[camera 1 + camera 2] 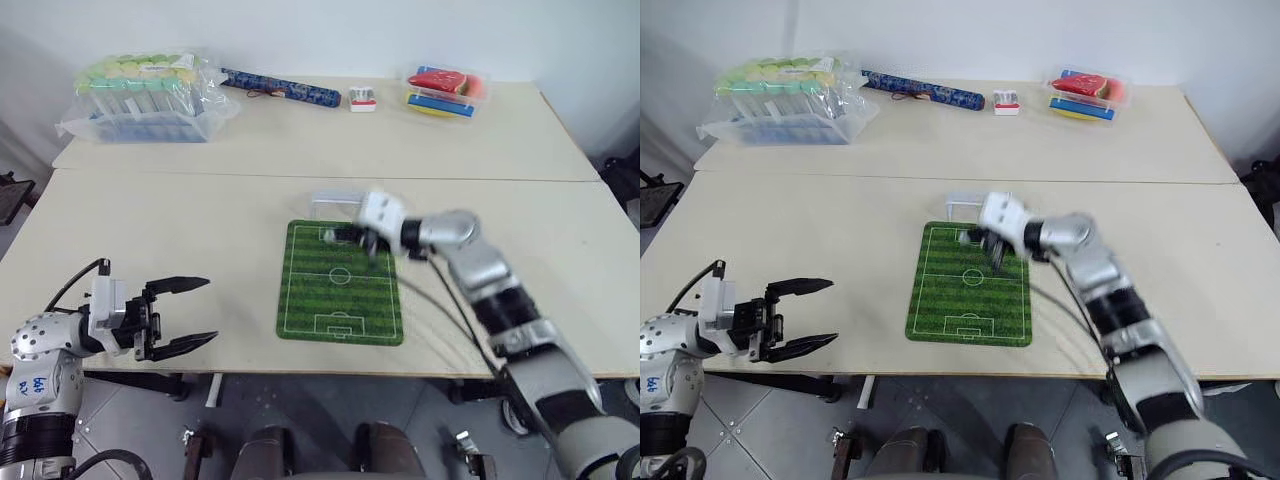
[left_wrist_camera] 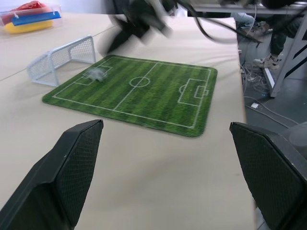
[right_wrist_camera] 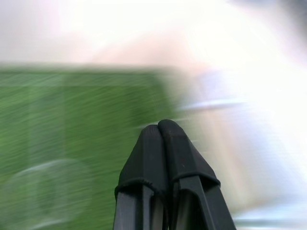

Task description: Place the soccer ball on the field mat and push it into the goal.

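The green field mat (image 1: 340, 290) lies flat near the table's front edge, with the white translucent goal (image 1: 330, 203) standing just beyond its far end. The soccer ball (image 2: 98, 74) shows as a small pale blur on the mat, in the penalty area in front of the goal. My right gripper (image 1: 348, 237) is shut and empty, its fingertips (image 3: 160, 128) pressed together low over the far end of the mat, close to the ball. My left gripper (image 1: 188, 315) stands open and empty over bare table to the left of the mat.
Along the back table sit a bagged rack of tubes (image 1: 140, 95), a long blue patterned case (image 1: 280, 88), a small red-and-white box (image 1: 362, 100) and a clear tub of coloured pieces (image 1: 447, 90). A seam (image 1: 200, 174) divides the two tables.
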`<action>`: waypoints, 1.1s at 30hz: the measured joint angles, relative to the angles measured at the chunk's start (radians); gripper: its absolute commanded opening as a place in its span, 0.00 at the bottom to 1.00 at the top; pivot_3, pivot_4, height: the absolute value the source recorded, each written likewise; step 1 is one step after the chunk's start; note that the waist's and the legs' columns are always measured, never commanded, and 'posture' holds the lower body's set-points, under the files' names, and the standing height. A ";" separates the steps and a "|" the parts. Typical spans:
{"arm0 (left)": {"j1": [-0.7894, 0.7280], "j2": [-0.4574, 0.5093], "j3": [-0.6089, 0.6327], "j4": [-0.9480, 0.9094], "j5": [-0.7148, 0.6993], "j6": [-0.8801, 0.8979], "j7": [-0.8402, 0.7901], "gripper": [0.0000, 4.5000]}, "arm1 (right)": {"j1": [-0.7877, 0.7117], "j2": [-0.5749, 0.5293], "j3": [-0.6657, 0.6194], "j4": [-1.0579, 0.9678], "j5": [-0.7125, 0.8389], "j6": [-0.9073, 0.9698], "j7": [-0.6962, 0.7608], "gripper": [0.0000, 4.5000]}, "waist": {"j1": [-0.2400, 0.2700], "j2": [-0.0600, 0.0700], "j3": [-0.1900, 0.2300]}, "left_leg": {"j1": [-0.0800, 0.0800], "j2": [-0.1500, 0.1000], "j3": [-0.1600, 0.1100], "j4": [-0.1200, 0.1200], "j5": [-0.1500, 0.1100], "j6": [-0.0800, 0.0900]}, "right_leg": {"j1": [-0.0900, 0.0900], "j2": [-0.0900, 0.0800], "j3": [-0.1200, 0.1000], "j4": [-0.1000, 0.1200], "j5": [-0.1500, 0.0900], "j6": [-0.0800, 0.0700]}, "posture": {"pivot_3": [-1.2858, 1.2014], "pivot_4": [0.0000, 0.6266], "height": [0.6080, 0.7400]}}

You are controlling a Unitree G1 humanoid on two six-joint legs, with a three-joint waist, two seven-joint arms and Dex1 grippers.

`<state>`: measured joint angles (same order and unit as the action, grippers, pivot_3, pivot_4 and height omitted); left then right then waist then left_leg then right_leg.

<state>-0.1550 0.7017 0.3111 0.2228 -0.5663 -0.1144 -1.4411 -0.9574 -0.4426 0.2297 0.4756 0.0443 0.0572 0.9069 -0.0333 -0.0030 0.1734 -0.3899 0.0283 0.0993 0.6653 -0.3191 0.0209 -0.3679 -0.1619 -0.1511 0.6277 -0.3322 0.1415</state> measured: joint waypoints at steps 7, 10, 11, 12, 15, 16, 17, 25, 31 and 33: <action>-0.048 -0.002 -0.013 0.047 0.021 -0.013 0.016 1.00 | -0.035 -0.002 -0.047 0.025 0.010 -0.023 0.013 0.01 | -0.006 0.000 0.000 | -0.003 -0.001 0.000 -0.002 0.000 0.000 | -0.004 0.000 -0.005 0.001 0.000 0.000 | 0.52 0.24 1.00; -0.078 -0.024 -0.011 0.057 0.021 0.047 0.119 1.00 | 0.055 -0.063 -0.094 -0.095 0.066 0.039 0.058 0.01 | 0.006 0.000 0.000 | -0.004 0.000 -0.005 0.000 0.000 0.000 | -0.002 -0.001 -0.005 0.001 0.000 0.000 | 0.52 0.24 1.00; -0.078 -0.024 -0.003 0.064 0.021 0.072 0.161 1.00 | 0.086 -0.086 -0.109 -0.122 0.080 0.055 0.072 0.01 | 0.007 0.000 0.000 | -0.005 -0.001 -0.006 0.000 0.000 0.000 | -0.001 -0.001 -0.005 0.001 0.000 0.000 | 0.52 0.24 1.00; -0.078 -0.024 0.010 0.070 0.021 0.102 0.210 1.00 | 0.125 -0.117 -0.129 -0.146 0.097 0.076 0.087 0.01 | 0.006 0.000 0.000 | -0.005 -0.002 -0.005 0.000 0.000 0.000 | -0.001 -0.002 -0.005 0.001 0.000 0.000 | 0.52 0.24 1.00; -0.080 -0.024 0.034 0.068 0.021 0.134 0.275 1.00 | 0.203 -0.184 -0.161 -0.194 0.126 0.128 0.126 0.01 | 0.005 0.000 0.000 | -0.005 -0.003 -0.003 0.001 -0.001 0.000 | -0.001 -0.003 -0.005 0.000 0.000 0.000 | 0.52 0.24 1.00; -0.079 -0.024 0.040 0.067 0.021 0.140 0.292 1.00 | 0.225 -0.207 -0.166 -0.210 0.137 0.139 0.142 0.05 | 0.004 0.000 0.000 | -0.005 -0.002 -0.003 0.001 0.000 0.000 | -0.001 -0.003 -0.005 0.000 0.000 0.000 | 0.52 0.24 1.00; -0.079 -0.024 0.045 0.066 0.021 0.148 0.306 1.00 | 0.242 -0.223 -0.173 -0.221 0.143 0.143 0.153 0.09 | 0.002 0.000 0.000 | -0.004 -0.002 -0.001 0.001 0.000 0.000 | -0.002 -0.002 -0.005 0.000 0.000 0.000 | 0.52 0.24 1.00; 0.005 -0.017 0.116 0.014 -0.039 0.254 0.333 1.00 | 0.455 -0.357 -0.285 -0.236 0.244 0.094 0.327 0.66 | 0.006 0.000 0.000 | -0.001 0.000 0.002 0.002 0.000 0.000 | 0.001 -0.003 -0.005 -0.001 0.000 0.000 | 0.52 0.24 1.00; 0.103 0.026 0.153 -0.008 -0.040 0.276 0.286 1.00 | 0.581 -0.366 -0.394 -0.110 0.340 -0.019 0.471 0.99 | 0.005 -0.001 0.000 | 0.002 0.000 0.003 0.002 0.000 0.000 | 0.005 -0.003 -0.005 -0.004 0.000 0.000 | 0.52 0.24 1.00; 0.120 0.037 0.168 -0.005 -0.040 0.273 0.269 1.00 | 0.585 -0.367 -0.411 -0.065 0.341 -0.060 0.488 0.99 | 0.005 -0.001 0.000 | 0.004 0.001 0.003 0.002 0.000 0.000 | 0.006 -0.002 -0.005 -0.004 0.000 0.000 | 0.52 0.24 1.00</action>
<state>-0.0345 0.7387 0.4789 0.2175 -0.6064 0.1586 -1.1718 -0.3720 -0.8095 -0.1815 0.4103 0.3850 -0.0028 1.3945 -0.0287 -0.0037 0.1739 -0.3864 0.0289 0.1024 0.6671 -0.3195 0.0212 -0.3617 -0.1643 -0.1557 0.6234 -0.3323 0.1415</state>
